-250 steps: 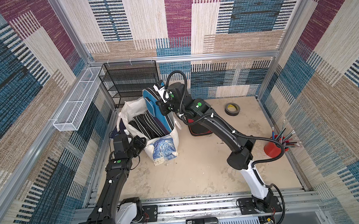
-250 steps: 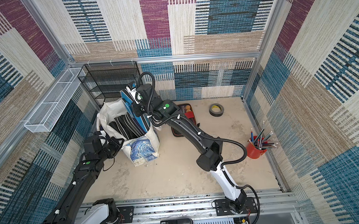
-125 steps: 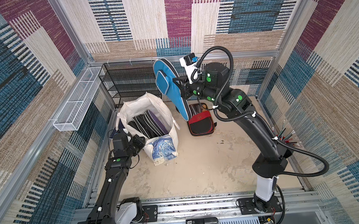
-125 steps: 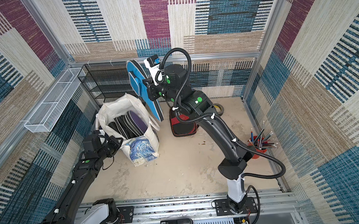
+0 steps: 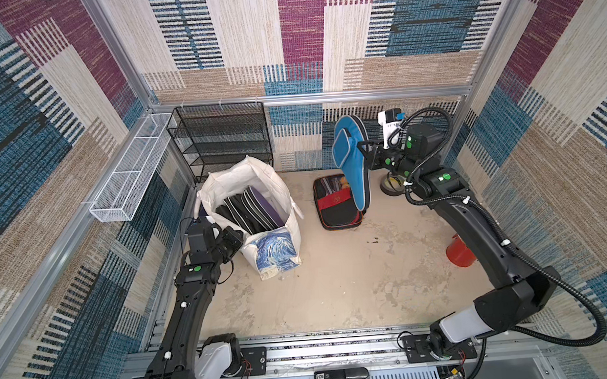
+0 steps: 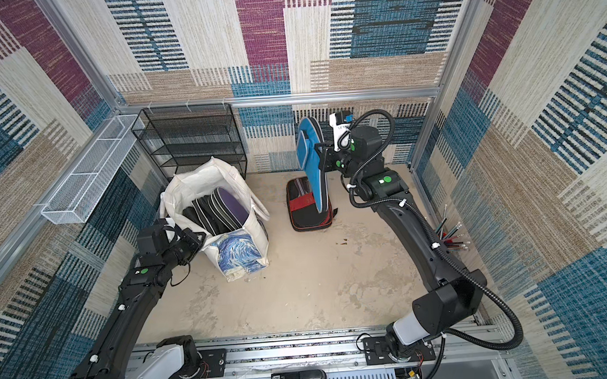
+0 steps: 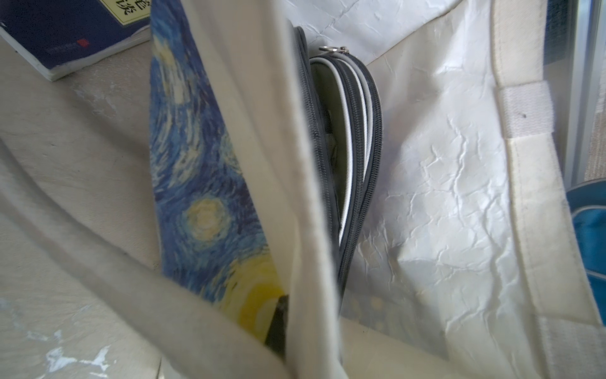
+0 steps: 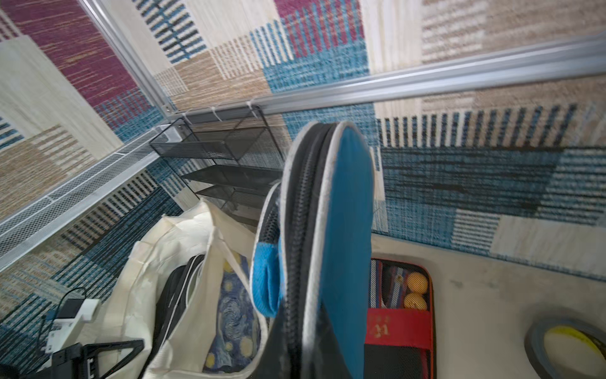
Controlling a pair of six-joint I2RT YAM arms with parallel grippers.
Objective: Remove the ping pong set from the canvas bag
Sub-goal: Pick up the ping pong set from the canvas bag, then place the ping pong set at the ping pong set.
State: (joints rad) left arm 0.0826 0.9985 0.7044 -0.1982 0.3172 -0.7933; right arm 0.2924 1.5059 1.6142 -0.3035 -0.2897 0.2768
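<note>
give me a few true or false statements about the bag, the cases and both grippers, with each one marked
1. The right gripper holds the blue paddle case in the air, outside the canvas bag. True.
2. The canvas bag is empty. False: dark zipped cases stand in it.
3. The left gripper is shut on the canvas bag's rim. True.
4. The red and black case sits inside the bag. False: it lies on the tabletop, beside the bag.
</note>
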